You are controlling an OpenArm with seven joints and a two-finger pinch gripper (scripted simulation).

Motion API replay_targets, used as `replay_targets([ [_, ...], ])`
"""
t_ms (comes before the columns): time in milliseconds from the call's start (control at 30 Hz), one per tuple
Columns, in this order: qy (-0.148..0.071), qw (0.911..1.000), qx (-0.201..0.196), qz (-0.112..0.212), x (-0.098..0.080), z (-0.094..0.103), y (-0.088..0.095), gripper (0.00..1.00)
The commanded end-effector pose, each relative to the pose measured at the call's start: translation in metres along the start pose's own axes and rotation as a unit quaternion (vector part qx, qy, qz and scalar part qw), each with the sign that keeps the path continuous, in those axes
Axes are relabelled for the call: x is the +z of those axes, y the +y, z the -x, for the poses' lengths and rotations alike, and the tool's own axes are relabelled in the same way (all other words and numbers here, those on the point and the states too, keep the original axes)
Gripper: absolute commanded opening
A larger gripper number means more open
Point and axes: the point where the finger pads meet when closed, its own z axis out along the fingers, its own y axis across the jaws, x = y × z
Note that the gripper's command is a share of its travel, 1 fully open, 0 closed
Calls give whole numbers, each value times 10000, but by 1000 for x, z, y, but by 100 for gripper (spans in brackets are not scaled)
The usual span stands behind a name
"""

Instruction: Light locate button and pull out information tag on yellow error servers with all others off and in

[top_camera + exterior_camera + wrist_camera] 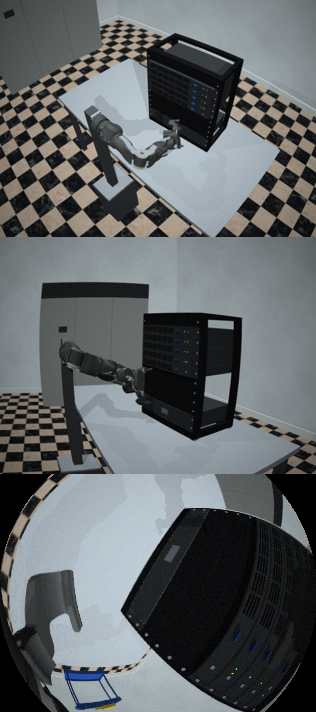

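The black rack point(194, 89) stands on the grey table and holds five stacked servers in its upper half. Each server has a blue tab point(194, 91) and small lights at its right end. The fourth server from the top shows a yellow light point(203, 107), which also shows in the exterior view point(184, 361) and in the wrist view point(231, 672). The servers above it show green lights. My gripper point(176, 127) is open and empty. It is low in front of the rack's blank black panel point(168, 390), below and left of the servers. Whether any tab is pulled out is too small to tell.
A low drawer unit point(169, 413) sits at the rack's bottom. My arm's post point(101, 148) stands at the table's near left edge. A tall grey cabinet point(94, 338) stands behind the table. A blue frame point(93, 689) shows low in the wrist view.
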Motion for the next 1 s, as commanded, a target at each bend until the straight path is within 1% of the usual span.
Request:
replay_targets([
  [0,-262,9993,193,191,-5,9,12,100],
  [67,-458,9975,394,375,-11,13,26,100],
  [167,-789,9917,732,697,-23,20,49,100],
  [267,-1172,9810,1120,1068,-36,27,77,100],
  [367,-1493,9684,1435,1388,-47,34,101,100],
  [433,-1493,9684,1435,1388,-47,34,101,100],
  [500,-1665,9599,1597,1591,-53,38,114,100],
  [567,-1795,9533,1723,1714,-58,41,124,100],
  [700,-1951,9440,1884,1881,-64,44,136,100],
  [800,-1997,9412,1933,1922,-66,45,139,100],
  [967,-1992,9410,1939,1931,-66,45,140,100],
])
